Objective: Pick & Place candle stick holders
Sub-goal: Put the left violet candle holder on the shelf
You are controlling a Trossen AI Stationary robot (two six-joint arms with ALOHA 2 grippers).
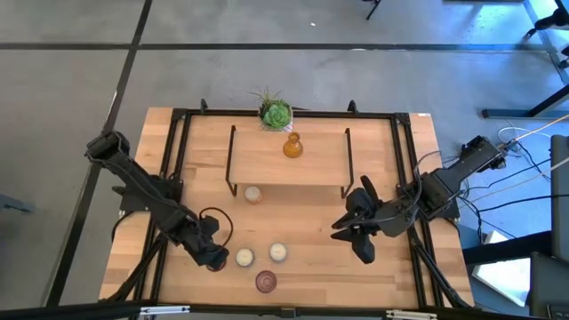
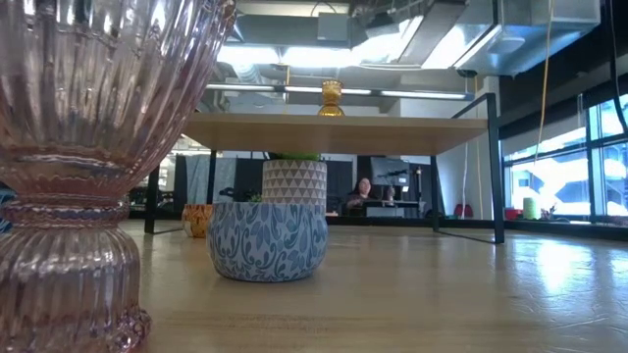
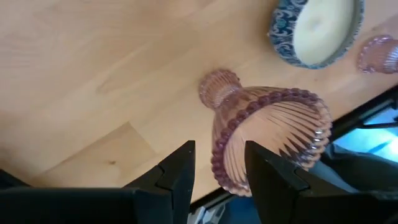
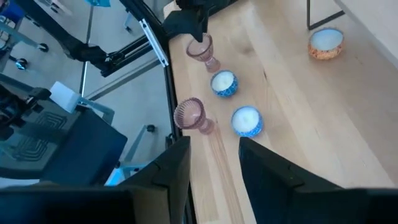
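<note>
A pinkish-purple glass candle stick holder (image 3: 267, 134) stands on its foot near the table's front left. My left gripper (image 3: 217, 155) (image 1: 213, 255) points down over it, open, one finger outside the beaded rim (image 3: 216, 163) and one above the bowl's mouth, with gaps on both sides. A second pink holder (image 1: 266, 282) and two low cream-white ones (image 1: 244, 258) (image 1: 278, 252) stand nearby. A third cream one (image 1: 253, 194) sits by the shelf's front. The amber holder (image 1: 292, 147) stands on the shelf. My right gripper (image 1: 360, 233) (image 4: 214, 165) hangs open above the table's right half.
A wooden shelf on black wire legs (image 1: 289, 164) spans the table's middle, with a green spiky potted plant (image 1: 275, 113) behind it. A black frame (image 1: 178, 142) runs along the table's edges. Bare wood lies between the shelf and the right arm.
</note>
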